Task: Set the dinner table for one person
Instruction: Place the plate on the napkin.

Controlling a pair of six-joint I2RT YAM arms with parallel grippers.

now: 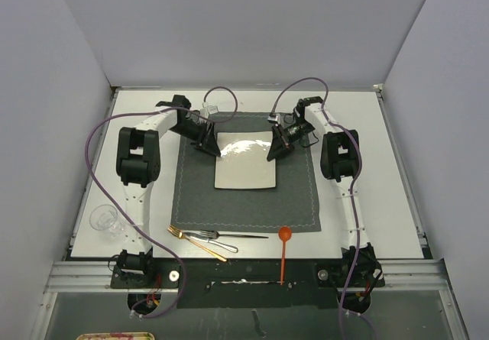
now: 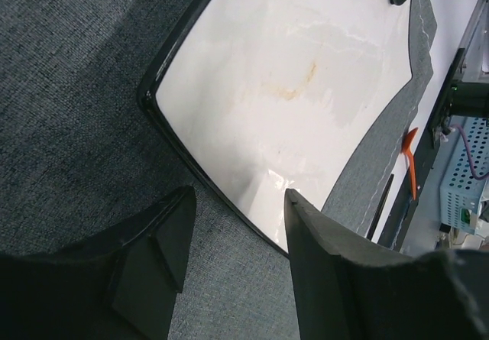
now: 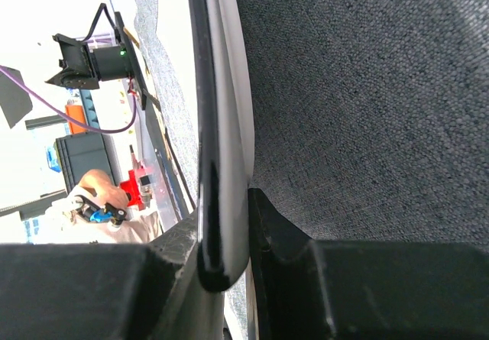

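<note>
The right gripper pinches the plate rim. The left gripper stands half open astride the opposite edge. The placemat and dinner table lie beneath the jaws, with the cutlery well clear of them.

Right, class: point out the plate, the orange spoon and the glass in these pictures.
plate (image 1: 244, 168): top external view, centre of its white face.
orange spoon (image 1: 283, 257): top external view, middle of its handle.
glass (image 1: 105, 219): top external view, middle of the glass.

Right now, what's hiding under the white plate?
The grey placemat lies under the plate, showing all round it. The table below is covered there, and so is anything else underneath.
</note>
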